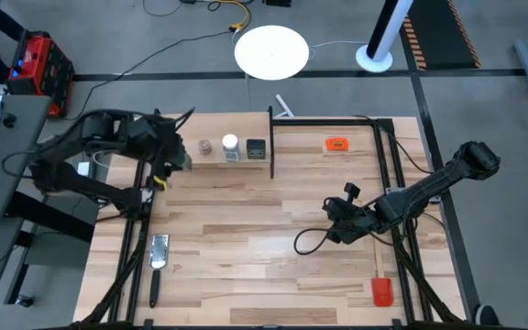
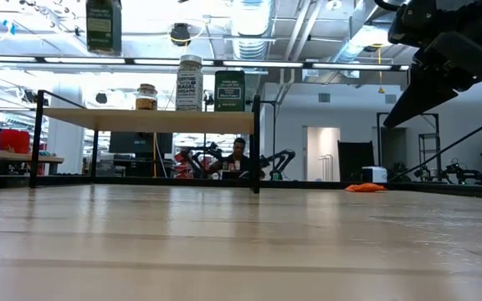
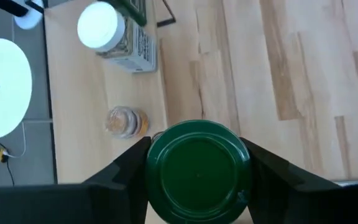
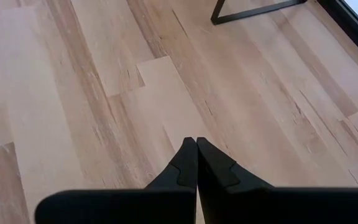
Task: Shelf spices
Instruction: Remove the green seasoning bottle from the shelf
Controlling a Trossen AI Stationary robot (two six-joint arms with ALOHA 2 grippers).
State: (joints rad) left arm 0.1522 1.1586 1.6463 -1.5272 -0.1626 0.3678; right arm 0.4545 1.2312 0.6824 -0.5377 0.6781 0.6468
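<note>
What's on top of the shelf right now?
On the shelf: a brownish jar, a white-lidded jar and a black tin. The green-lidded jar hangs above, gripped in the left end effector. Nothing hidden.

Shelf (image 1: pixel 232 162) at tabletop's (image 1: pixel 273 266) 11 o'clock: three spices crowd its right half, brown jar (image 1: pixel 206 146), white-lid jar (image 1: pixel 230 144), black tin (image 1: pixel 256 147); left half bare. Tabletop centre open. Spatula (image 1: pixel 380 284) blocks 4 o'clock edge, tag (image 1: pixel 337 144) 1 o'clock.

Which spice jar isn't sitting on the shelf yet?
The green-lidded jar: the left gripper holds it in the air, while the other three stand on the shelf.
</note>
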